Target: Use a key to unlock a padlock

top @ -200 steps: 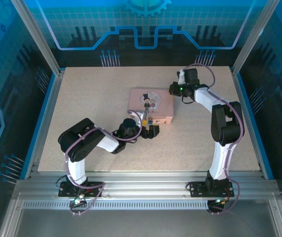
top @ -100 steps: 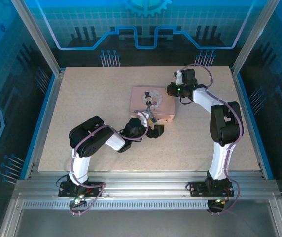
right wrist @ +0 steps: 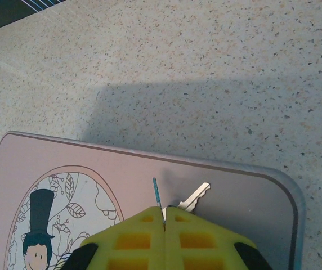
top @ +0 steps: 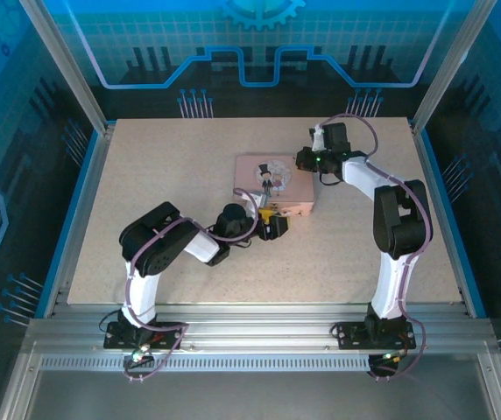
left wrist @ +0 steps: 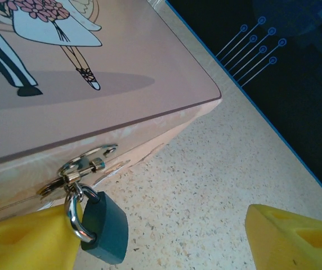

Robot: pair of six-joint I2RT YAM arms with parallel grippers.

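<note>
The padlock [left wrist: 103,228] has a small teal body and a silvery shackle. It hangs from the metal hasp [left wrist: 82,169] on the front of the pink box [left wrist: 93,84], clear of the tabletop. My left gripper [left wrist: 161,236] is open at the box's front edge [top: 272,223]. The padlock sits just inside its left yellow finger [left wrist: 26,242], and the right finger [left wrist: 290,239] is well apart. My right gripper [right wrist: 165,216] hovers over the lid's far right corner [top: 307,160], shut on a silver key [right wrist: 195,197] whose blade pokes out. A thin blue strip [right wrist: 157,194] also sticks out between the pads.
The pink box [top: 275,182] has a cartoon couple on its lid and lies mid-table. Speckled tabletop [top: 163,175] surrounds it. Blue side rails and the dark back wall frame the table. The left arm's elbow [top: 154,232] lies low at the front left.
The left arm swung its elbow and brought its gripper closer to the box front. The box slid slightly right. The right gripper shifted a little with it, still shut.
</note>
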